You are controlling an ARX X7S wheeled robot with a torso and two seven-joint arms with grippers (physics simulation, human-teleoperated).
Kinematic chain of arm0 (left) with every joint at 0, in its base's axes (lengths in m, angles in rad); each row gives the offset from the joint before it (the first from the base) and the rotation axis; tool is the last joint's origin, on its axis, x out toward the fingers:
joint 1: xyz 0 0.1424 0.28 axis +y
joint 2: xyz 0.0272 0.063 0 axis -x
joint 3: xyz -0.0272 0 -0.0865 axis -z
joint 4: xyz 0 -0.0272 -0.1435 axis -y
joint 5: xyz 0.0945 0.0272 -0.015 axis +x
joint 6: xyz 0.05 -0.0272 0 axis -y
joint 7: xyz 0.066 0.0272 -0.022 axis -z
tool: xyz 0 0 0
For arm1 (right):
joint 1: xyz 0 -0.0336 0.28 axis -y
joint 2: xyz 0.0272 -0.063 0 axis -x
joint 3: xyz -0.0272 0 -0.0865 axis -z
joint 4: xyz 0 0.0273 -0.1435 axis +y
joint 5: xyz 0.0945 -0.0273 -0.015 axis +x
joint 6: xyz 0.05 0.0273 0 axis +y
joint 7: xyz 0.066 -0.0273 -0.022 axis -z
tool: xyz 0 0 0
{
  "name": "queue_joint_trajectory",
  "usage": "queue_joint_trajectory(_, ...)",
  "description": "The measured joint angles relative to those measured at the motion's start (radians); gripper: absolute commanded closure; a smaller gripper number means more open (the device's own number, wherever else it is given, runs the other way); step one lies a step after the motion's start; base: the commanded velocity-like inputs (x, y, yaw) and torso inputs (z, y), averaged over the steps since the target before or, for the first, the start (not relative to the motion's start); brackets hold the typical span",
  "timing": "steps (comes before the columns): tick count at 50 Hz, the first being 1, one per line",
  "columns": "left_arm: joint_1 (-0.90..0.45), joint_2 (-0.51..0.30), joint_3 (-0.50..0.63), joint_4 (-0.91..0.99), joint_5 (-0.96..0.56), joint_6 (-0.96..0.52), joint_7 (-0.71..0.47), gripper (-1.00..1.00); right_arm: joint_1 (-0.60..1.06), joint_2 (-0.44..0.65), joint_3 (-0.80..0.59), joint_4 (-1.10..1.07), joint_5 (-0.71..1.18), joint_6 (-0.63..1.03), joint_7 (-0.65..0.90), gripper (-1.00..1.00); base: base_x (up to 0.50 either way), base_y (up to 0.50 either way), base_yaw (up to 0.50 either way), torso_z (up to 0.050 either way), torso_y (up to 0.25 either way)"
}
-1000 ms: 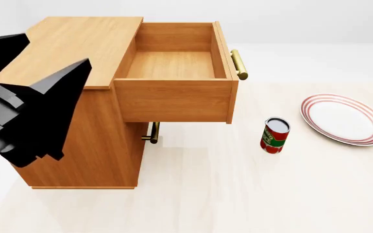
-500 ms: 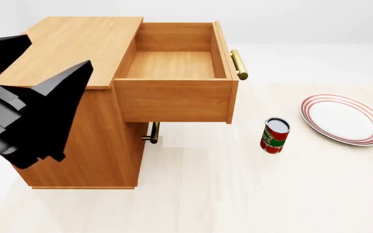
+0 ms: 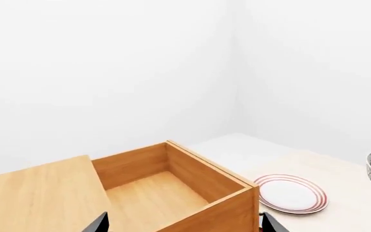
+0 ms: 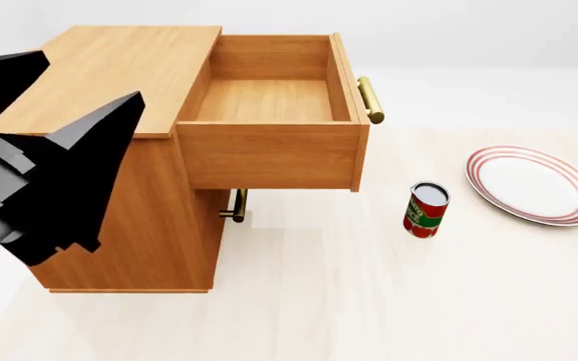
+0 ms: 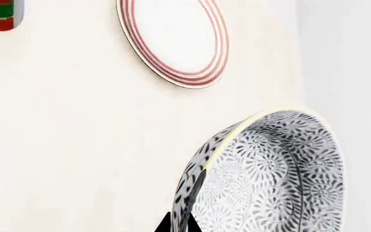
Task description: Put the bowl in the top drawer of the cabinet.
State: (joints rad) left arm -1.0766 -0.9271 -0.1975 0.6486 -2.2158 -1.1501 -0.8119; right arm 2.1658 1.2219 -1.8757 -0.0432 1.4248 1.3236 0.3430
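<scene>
While the top drawer (image 4: 269, 101) of the cabinet (image 4: 108, 75) stands pulled out and bare inside, the bowl (image 5: 269, 174) is seen tilted in the right wrist view, above the floor. Its rim is clamped between the fingers of the right gripper (image 5: 179, 224). In the head view a can (image 4: 427, 210) stands at 4 o'clock from the drawer, a plate (image 4: 535, 184) at 3 o'clock of the can. In the left wrist view the left gripper (image 3: 182, 227) is seen only as two tips set wide apart above the drawer.
</scene>
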Motion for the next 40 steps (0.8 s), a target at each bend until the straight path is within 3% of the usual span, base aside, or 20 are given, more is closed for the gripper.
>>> queue_joint_trajectory(9,0.008,-0.003,-0.011,0.009,-0.004,0.008,0.002,-1.00,0.091,-0.151,-0.007,0.071,-0.186,-0.015,-0.271,1.00,0.00,0.00,0.00,0.000,0.001)
queue_joint_trajectory(18,0.006,-0.011,-0.012,0.014,-0.011,0.017,0.000,-1.00,0.120,-0.337,-0.028,0.236,-0.364,-0.138,-0.542,1.00,0.00,0.00,0.00,0.000,0.000)
queue_joint_trajectory(28,-0.009,-0.031,-0.004,0.021,-0.028,0.033,-0.013,-1.00,0.108,-0.557,-0.051,0.515,-0.535,-0.384,-0.849,1.00,0.00,0.00,0.00,0.000,0.000)
queue_joint_trajectory(40,-0.044,-0.077,0.019,0.026,-0.061,0.056,-0.042,-1.00,0.059,-0.851,-0.032,1.040,-0.706,-0.775,-1.201,1.00,0.00,0.00,0.00,0.000,0.001)
